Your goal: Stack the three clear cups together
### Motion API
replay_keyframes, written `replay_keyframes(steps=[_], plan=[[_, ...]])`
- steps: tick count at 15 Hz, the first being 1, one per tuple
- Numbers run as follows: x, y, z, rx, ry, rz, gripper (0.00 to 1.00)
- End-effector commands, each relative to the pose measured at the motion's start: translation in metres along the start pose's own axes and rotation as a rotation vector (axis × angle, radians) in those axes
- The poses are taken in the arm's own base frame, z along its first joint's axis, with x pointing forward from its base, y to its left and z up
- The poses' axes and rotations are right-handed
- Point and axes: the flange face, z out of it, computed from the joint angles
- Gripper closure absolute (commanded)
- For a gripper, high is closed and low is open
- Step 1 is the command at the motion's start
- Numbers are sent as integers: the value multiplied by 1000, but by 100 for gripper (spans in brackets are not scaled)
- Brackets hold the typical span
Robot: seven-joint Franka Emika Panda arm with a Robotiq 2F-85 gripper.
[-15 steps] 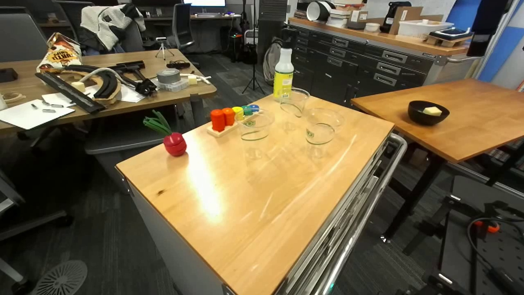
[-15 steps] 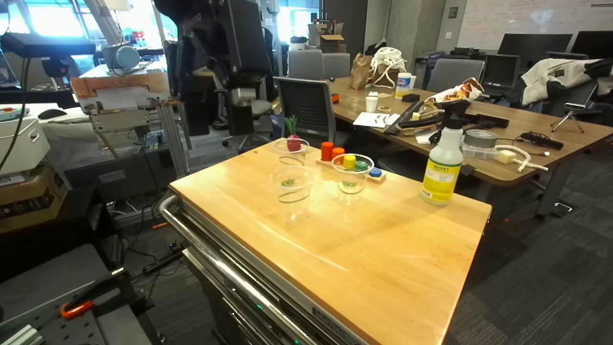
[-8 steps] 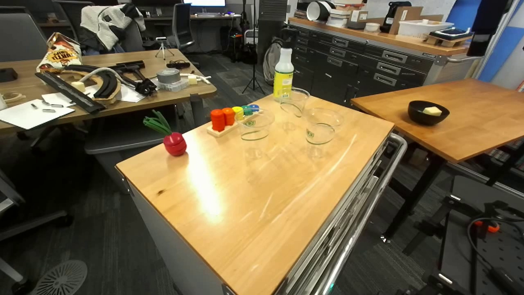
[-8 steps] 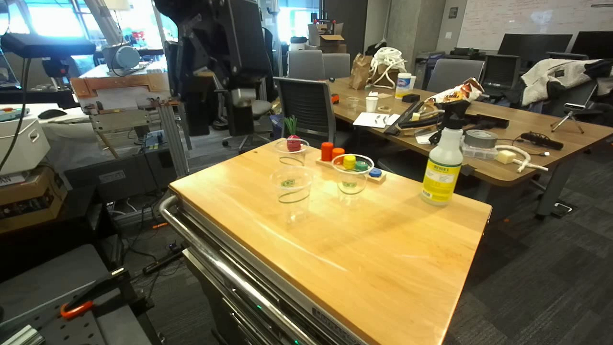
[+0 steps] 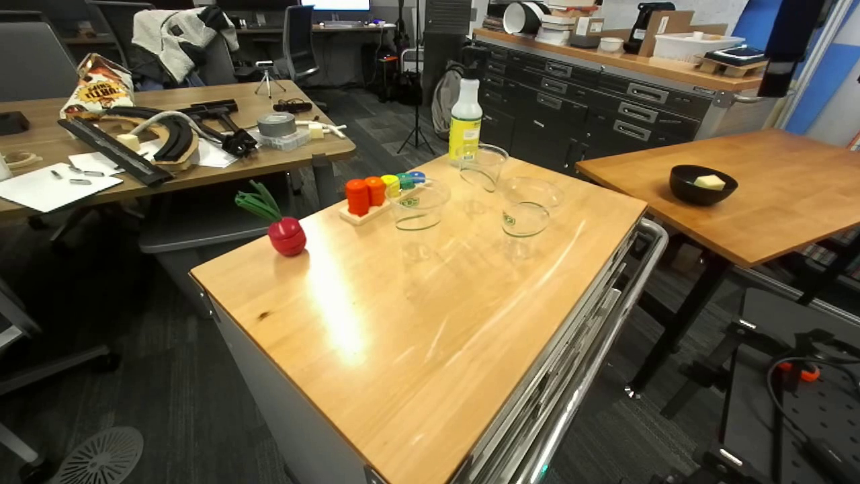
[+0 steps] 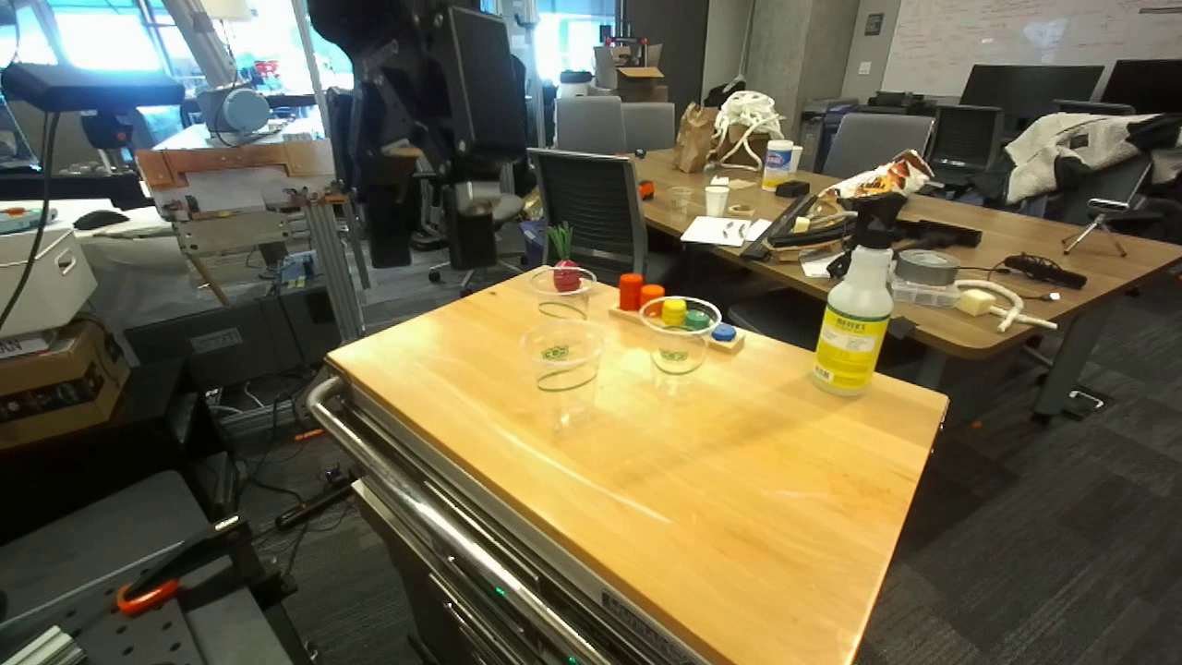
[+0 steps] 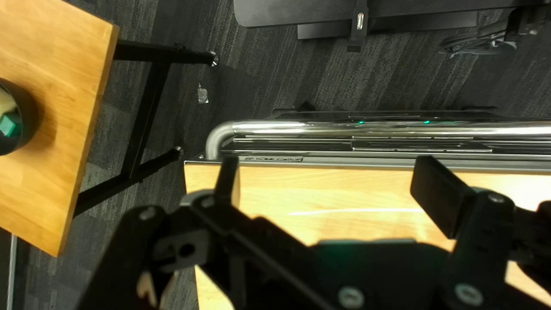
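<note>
Tool point(image 6: 432, 251), fingers spread wide, has shifted slightly, while the three clear cups point(image 6: 563, 371) stand unmoved.

And looking out across dark carpet point(image 6: 1043, 517), past a black chair point(image 6: 591, 203) and a brown table point(image 6: 1025, 231), to a scribbled whiteboard point(image 6: 1025, 32) and brightly glowing windows point(image 6: 97, 37)!

Glare streaks the tabletop point(image 5: 403, 376) — windows point(image 6: 102, 35) overexposed.
</note>
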Motion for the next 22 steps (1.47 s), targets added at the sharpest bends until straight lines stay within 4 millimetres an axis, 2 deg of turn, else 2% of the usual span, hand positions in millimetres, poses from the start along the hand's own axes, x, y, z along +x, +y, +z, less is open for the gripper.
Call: replay_keyframes(steps=[1, 5, 10, 15, 22], plan=[[36, -3, -4, 41, 46, 10, 0], [76, -17, 7, 111, 82, -20, 0], [126, -43, 32, 113, 68, -59, 0], [172, -54, 62, 202, 56, -48, 0], [216, -64, 105, 242, -11, -28, 0]])
